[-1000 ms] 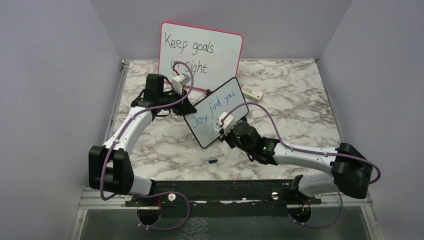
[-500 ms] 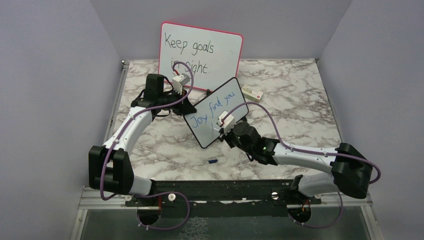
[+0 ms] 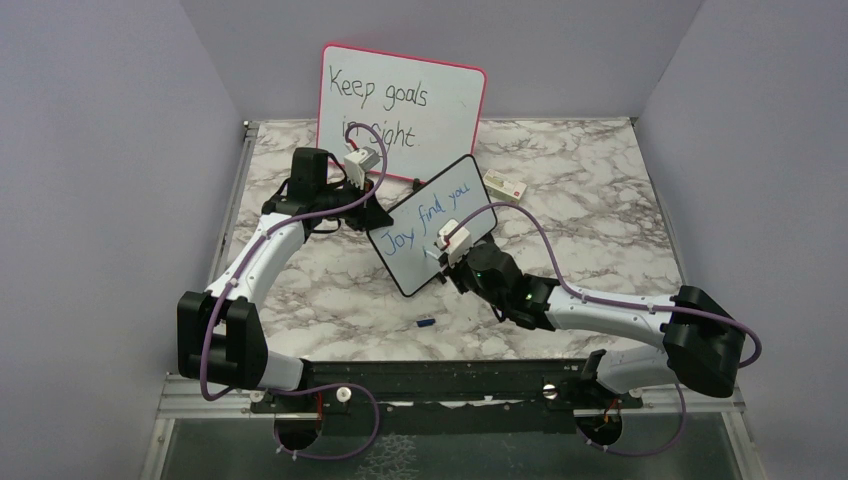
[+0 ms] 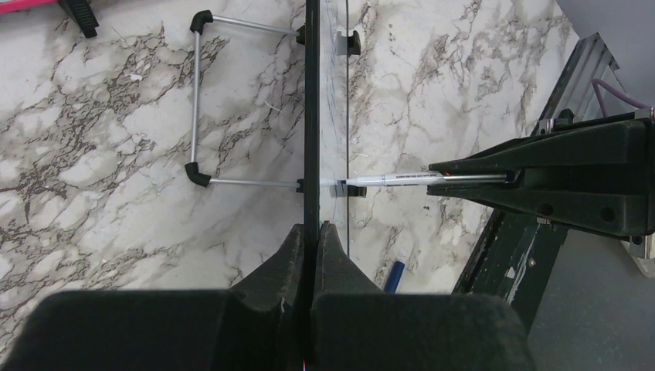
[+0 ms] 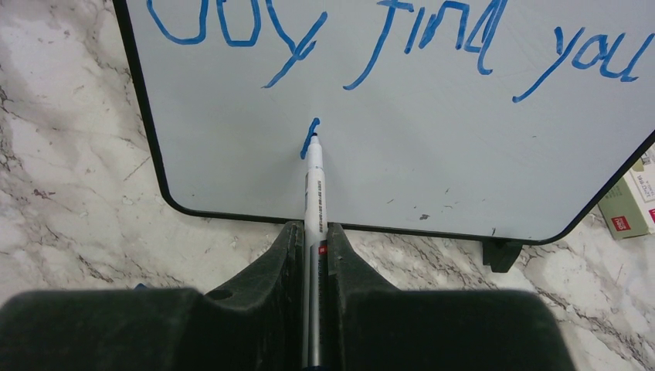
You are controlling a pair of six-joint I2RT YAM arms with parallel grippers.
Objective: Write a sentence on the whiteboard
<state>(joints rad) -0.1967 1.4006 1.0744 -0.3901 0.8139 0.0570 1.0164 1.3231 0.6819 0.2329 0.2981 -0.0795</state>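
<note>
The black-framed whiteboard [image 3: 415, 268] stands tilted mid-table, and the blue sentence [image 3: 432, 214] "Joy find you" runs across it. My left gripper [image 3: 376, 216] is shut on the board's left edge [image 4: 311, 116], seen edge-on in the left wrist view. My right gripper [image 5: 314, 228] is shut on a white marker [image 5: 314, 193]. The marker's tip touches the board [image 5: 463, 162] below the sentence [image 5: 402, 31], at the end of a short fresh blue stroke [image 5: 310, 139]. From the left wrist view the marker [image 4: 394, 179] meets the board's face at a right angle.
A larger pink-framed whiteboard [image 3: 450, 115] with black writing leans against the back wall. A small box [image 3: 505, 186] lies right of the boards. A blue cap [image 3: 425, 322] lies on the marble near the front. The board's wire stand [image 4: 197, 100] juts out behind it.
</note>
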